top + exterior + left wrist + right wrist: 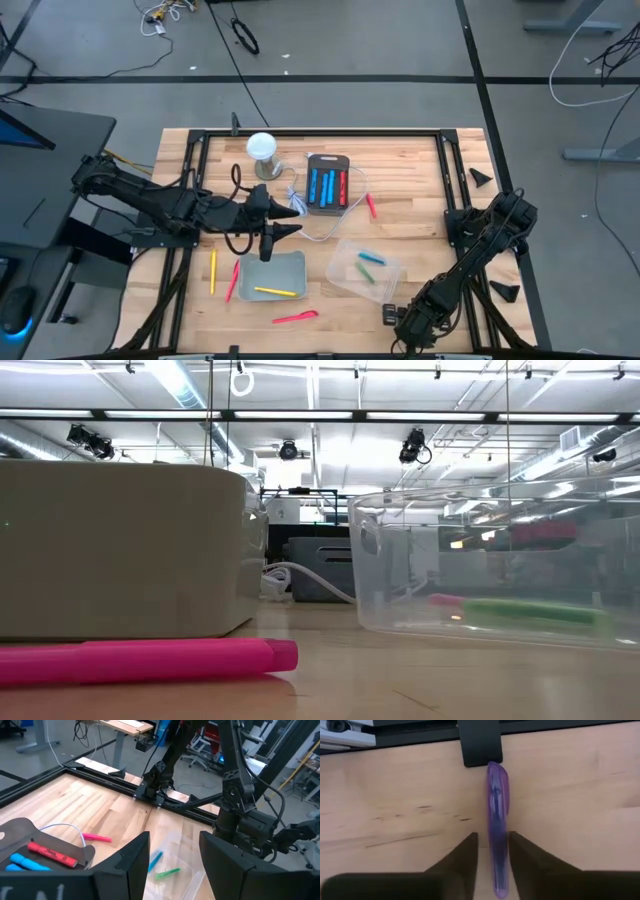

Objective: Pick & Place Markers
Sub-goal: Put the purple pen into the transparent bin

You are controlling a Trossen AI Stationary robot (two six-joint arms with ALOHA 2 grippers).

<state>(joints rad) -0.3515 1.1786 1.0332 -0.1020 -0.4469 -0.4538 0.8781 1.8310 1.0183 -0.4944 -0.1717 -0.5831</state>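
Reaching down at the table's (420, 170) near right edge, the right gripper (492, 852) pinches a purple marker (497, 820). The left gripper (172, 852) hangs with fingers apart over the grey tray (290, 268).

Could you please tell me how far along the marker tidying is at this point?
Done: blue and green markers lie in the clear bin. In hand: the right pincer straddles a purple marker on the table. Left: yellow and pink markers lie loose.

A purple marker (497, 840) lies flat on the wood between my right fingers. Blue and red markers (327, 185) lie in the dark tray. A yellow one (274, 291) lies in the grey tray, green and blue ones (370, 264) in the clear box, and pink (295, 318), yellow and red ones lie loose.
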